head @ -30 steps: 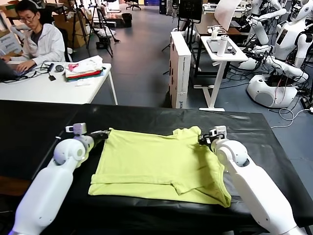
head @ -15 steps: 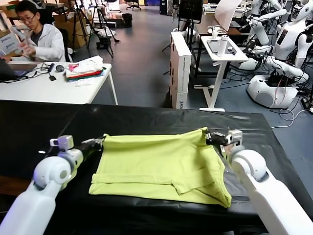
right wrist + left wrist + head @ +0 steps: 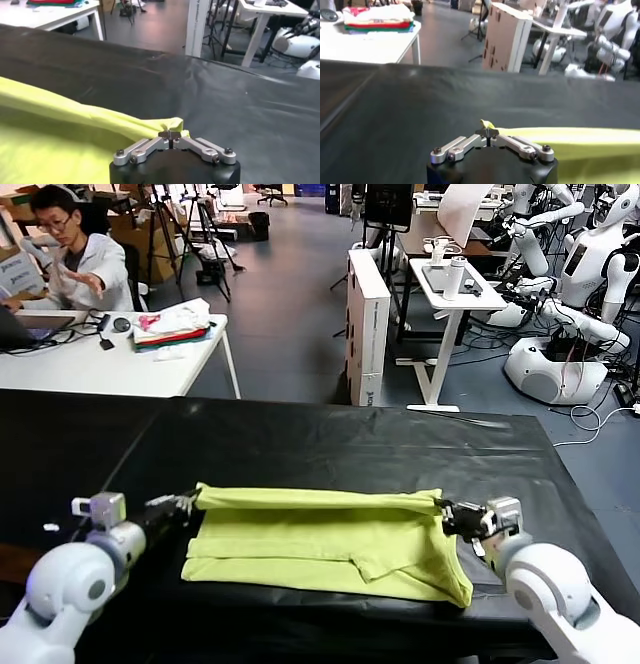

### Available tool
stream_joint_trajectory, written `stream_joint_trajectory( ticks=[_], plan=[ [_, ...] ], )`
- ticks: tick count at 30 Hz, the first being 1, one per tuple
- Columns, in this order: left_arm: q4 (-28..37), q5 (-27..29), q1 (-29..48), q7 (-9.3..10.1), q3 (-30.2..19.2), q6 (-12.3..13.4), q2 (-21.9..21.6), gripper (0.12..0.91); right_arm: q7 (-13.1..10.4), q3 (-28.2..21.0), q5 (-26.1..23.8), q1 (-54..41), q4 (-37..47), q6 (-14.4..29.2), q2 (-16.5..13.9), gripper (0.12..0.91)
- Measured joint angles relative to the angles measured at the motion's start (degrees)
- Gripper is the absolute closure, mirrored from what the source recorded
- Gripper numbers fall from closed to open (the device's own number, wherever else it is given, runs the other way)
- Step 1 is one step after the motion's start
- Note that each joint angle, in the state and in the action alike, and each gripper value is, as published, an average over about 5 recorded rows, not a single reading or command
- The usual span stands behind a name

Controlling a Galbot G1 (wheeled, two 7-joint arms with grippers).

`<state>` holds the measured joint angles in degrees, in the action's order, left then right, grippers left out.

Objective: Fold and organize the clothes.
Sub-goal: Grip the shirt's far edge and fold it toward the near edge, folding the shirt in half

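Note:
The lime-yellow T-shirt (image 3: 330, 544) lies on the black table (image 3: 300, 434), with its far edge lifted and drawn toward me as a taut fold. My left gripper (image 3: 185, 502) is shut on the left corner of that folded edge; in the left wrist view the fingertips (image 3: 489, 134) pinch a small tip of yellow cloth (image 3: 570, 137). My right gripper (image 3: 445, 512) is shut on the right corner; in the right wrist view its jaws (image 3: 170, 134) meet on a bunched bit of the shirt (image 3: 75, 135).
Behind the black table stands a white table (image 3: 120, 369) with a colourful cloth pile (image 3: 172, 324) and a seated person (image 3: 80, 264). A tall cardboard box (image 3: 367, 324), a white stand and other robots (image 3: 570, 304) fill the far right.
Both grippers have drawn back toward me, pulling the shirt's far edge over its near half. The shirt now shows as a narrower folded band.

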<state>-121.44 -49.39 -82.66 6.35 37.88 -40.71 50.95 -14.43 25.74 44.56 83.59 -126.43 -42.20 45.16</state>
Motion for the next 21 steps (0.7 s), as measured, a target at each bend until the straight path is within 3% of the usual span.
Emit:
stream_joint_trajectory(
  ticks=[2,10,21],
  plan=[
    [-0.4,0.44,-1.48,0.0,0.2,-0.08,0.12,0.843,0.01,-0.12,-0.05,0.35,-0.08,0.0,0.12,0.118],
    [-0.97,1.41,-5.2,-0.03,0.96,-0.05,0.91,0.842,1.86,1.23,0.12,2.18,-1.48,0.0,0.22,0.118],
    [-2.97,2.46,-8.4,-0.32,3.32,-1.46,1.71,0.842,2.05,6.57,1.38,4.84,-5.21,0.01,1.03,0.118]
  ],
)
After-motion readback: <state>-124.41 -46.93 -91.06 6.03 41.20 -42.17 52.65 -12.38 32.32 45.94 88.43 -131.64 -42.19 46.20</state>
